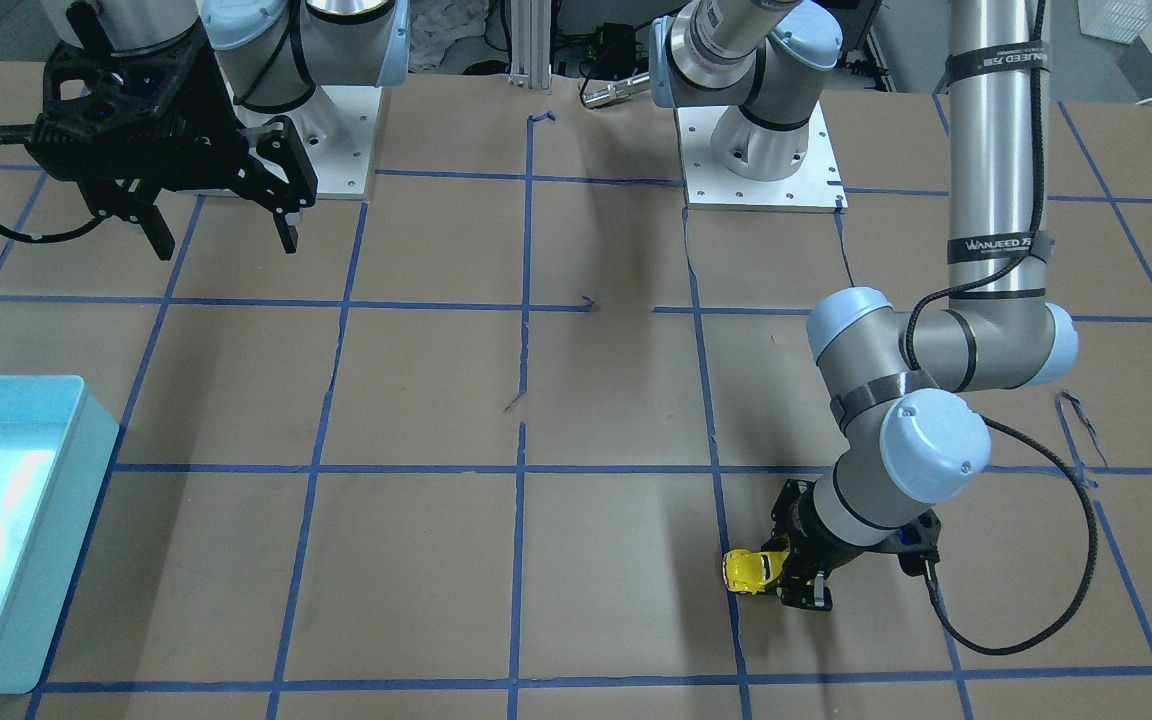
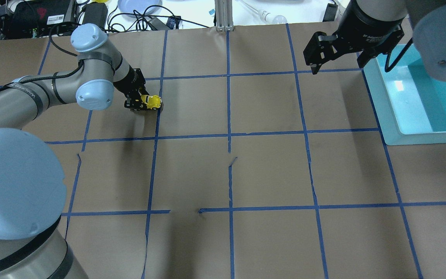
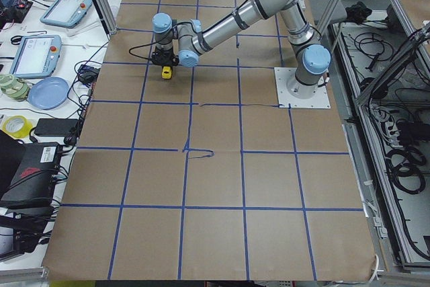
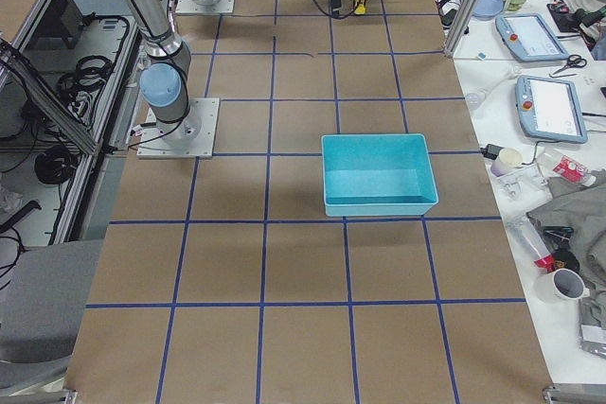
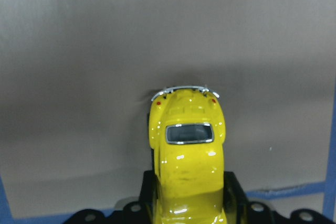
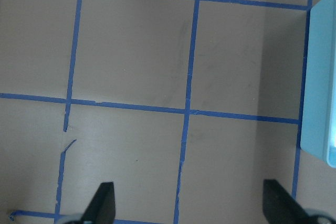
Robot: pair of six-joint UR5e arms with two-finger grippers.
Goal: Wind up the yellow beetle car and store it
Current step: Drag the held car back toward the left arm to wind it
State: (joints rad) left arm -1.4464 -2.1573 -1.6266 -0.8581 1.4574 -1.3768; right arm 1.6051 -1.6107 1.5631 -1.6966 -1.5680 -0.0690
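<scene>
The yellow beetle car (image 1: 748, 570) is small and glossy, with dark windows and a silver bumper. It sits low at the brown paper surface, far from the robot's base on its left side. My left gripper (image 1: 788, 578) is shut on the car's sides, and one end sticks out past the fingers. The car also shows in the overhead view (image 2: 153, 101) and in the lower middle of the left wrist view (image 5: 186, 156). My right gripper (image 1: 224, 240) is open and empty, raised above the table near the bin; it also shows in the overhead view (image 2: 337, 64).
A light-blue bin (image 2: 385, 104) stands on the robot's right side, open and empty; its wall shows at the right wrist view's edge (image 6: 320, 77). Blue tape lines grid the brown paper. Both arm bases stand on white plates (image 1: 761, 170).
</scene>
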